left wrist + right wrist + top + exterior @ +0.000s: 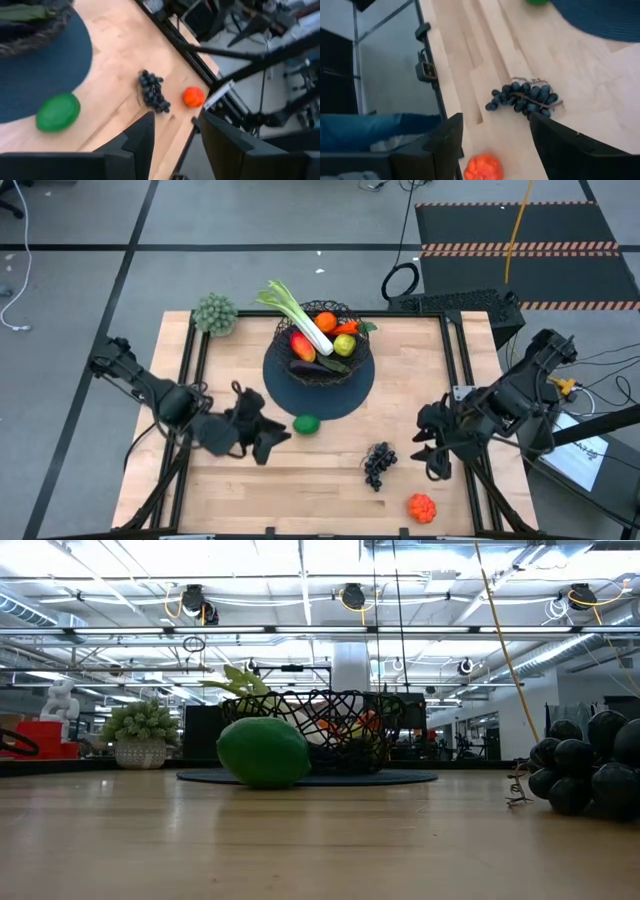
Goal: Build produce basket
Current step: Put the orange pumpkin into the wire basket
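Note:
The black wire basket [322, 343] stands on a dark round mat [345, 398] at the table's far middle. It holds a leek [297, 311], an orange [325, 321] and several other toy fruits and vegetables. A green lime [306, 424] lies on the wood at the mat's near edge. Dark grapes [379, 463] and an orange-red fruit [422, 508] lie nearer the front right. My left gripper [265, 442] hovers open just left of the lime [57, 112]. My right gripper [432, 455] hovers open to the right of the grapes [524, 97], nothing between its fingers.
A fuzzy grey-green clump [215, 313] sits at the table's far left corner. Black frame rails [462, 360] run along the table's left and right sides. Bare wood lies between the lime and the grapes and along the front edge.

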Robot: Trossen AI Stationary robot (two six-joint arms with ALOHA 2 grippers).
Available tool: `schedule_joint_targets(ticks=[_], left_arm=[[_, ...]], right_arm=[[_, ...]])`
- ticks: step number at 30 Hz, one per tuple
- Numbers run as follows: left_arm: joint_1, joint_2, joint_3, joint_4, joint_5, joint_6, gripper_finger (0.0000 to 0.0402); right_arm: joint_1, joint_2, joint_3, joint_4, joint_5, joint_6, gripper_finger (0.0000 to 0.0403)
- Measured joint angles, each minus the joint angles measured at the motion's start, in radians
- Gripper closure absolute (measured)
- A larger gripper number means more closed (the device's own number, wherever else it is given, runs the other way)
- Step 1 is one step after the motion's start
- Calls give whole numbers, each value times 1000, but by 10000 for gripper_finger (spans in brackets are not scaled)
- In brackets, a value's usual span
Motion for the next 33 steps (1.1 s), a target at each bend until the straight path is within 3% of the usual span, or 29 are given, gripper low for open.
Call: schedule_joint_targets(ticks=[8,13,21,33], left_arm=[[-19,67,0,8,-4,22,265],[-9,88,0,6,-4,74,265],[17,93,0,3,-3,119,266],[22,93,0,3,16,130,266]], right_arm=[[114,13,0,4,-10,85,136],[192,47,0,5,17,28,114],[271,139,0,5,-27,19,80],[339,316,0,95,-28,-242,47]])
